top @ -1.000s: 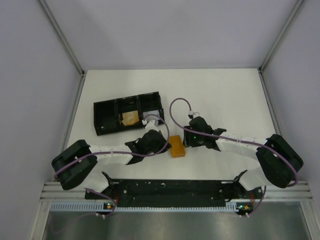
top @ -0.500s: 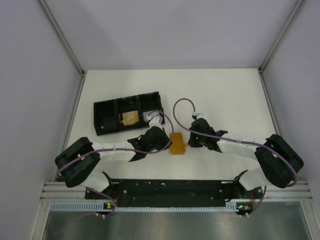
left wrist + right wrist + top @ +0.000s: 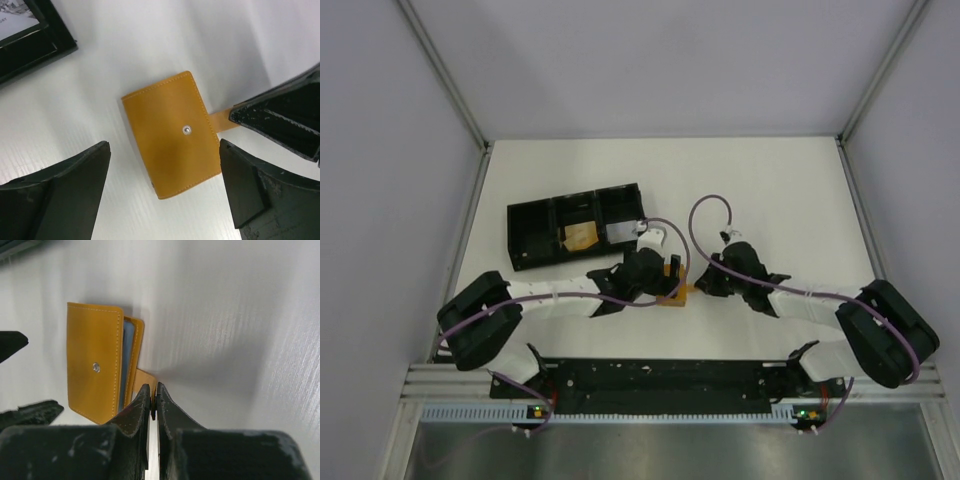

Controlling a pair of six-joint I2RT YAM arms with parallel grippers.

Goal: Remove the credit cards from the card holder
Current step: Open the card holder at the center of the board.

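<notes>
The orange-tan card holder [image 3: 170, 137] lies flat on the white table, its snap stud facing up. My left gripper [image 3: 165, 190] hangs open above it, and its fingers [image 3: 65, 192] straddle the holder's near end without touching it. In the right wrist view the holder [image 3: 94, 365] gapes slightly and shows the pale blue edge of a credit card [image 3: 127, 357] inside. My right gripper [image 3: 153, 390] is shut on the holder's small tab [image 3: 144, 377]. From above, the holder [image 3: 676, 296] is mostly hidden under the left gripper [image 3: 665, 283], with the right gripper [image 3: 703, 285] beside it.
A black three-compartment tray [image 3: 525, 222] stands behind and left of the holder. A tan item [image 3: 582, 237] lies in its middle compartment and a pale grey flat piece [image 3: 620, 232] in the right one. The tray's corner [image 3: 45, 40] shows in the left wrist view.
My left gripper moved right over the holder and opened. My right gripper closed on the tab and shifted slightly right.
</notes>
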